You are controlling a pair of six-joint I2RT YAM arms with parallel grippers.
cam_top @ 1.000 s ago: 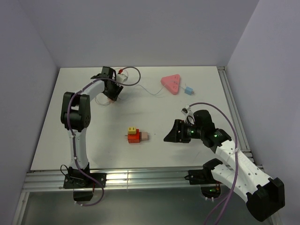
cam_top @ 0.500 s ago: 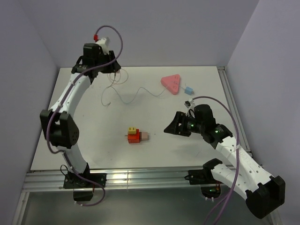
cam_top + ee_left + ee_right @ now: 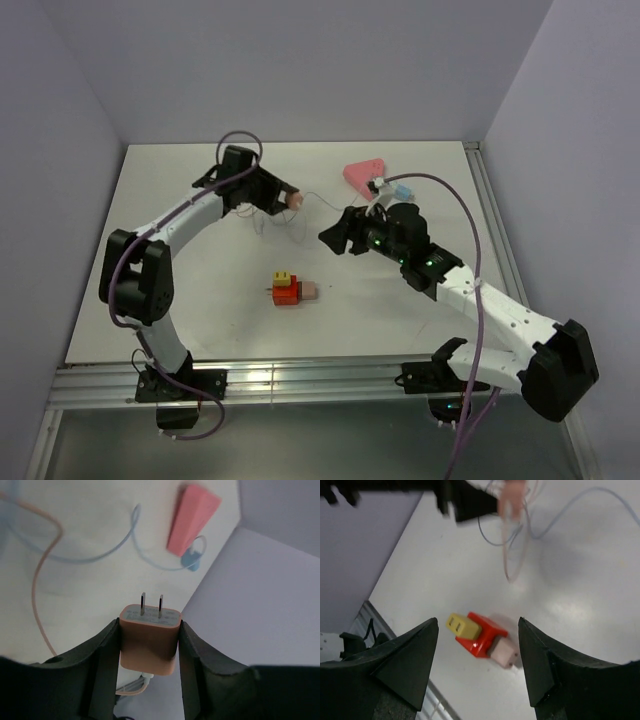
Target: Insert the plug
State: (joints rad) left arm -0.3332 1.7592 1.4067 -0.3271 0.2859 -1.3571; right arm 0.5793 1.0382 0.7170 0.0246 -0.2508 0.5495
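Trouble starts with which piece you are carrying: your left end effector (image 3: 149, 626) is pinching a salmon-orange plastic block with two flat metal prongs (image 3: 149, 649), trailing a thin cable (image 3: 34, 587) above the white table (image 3: 200, 290). The tiny light-blue boxy plastic plug (image 3: 404, 190) lies ungripped on the table, just beside the pink triangular socket strip (image 3: 362, 177). Your right end effector (image 3: 477, 625) is spread with nothing between its black fingers (image 3: 405, 655), hovering to the right of the red block with a yellow plug in it (image 3: 482, 639).

Judging from this, the cable could snag or drag across the strip as you move, nudging the light strip and the little plug out of place. The plug looks small, smooth and hard-edged, so expect it to twist or pop out of a loose pinch. The strip's glossy plastic may slide on the table when you press into it
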